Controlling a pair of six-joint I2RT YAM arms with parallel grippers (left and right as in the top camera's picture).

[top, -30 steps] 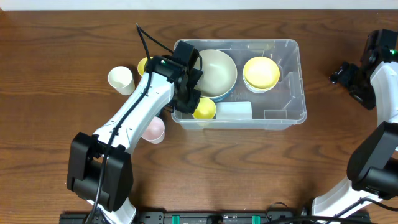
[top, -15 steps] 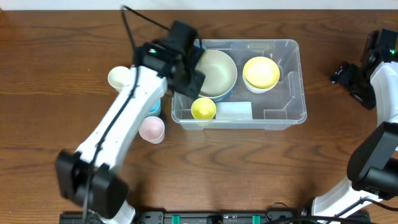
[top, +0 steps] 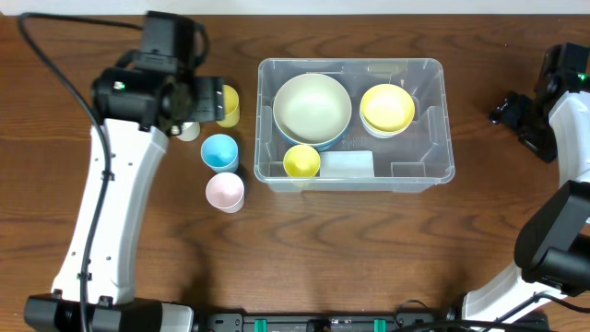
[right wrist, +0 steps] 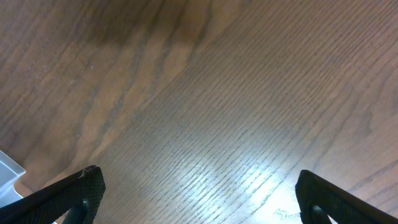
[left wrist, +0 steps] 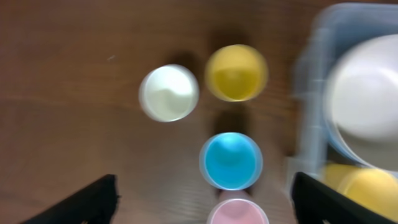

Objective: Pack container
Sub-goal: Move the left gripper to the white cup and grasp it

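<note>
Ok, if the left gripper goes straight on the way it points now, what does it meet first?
Probably the blue cup, nearly centred under the open left gripper in the wrist view. The pink cup sits right beside it, and depth is unclear.

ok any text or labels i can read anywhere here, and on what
No legible text in any view.
White label on the base of the clear container: too small to read.
Cups and bowls: no markings visible; left wrist view is blurred.
</note>
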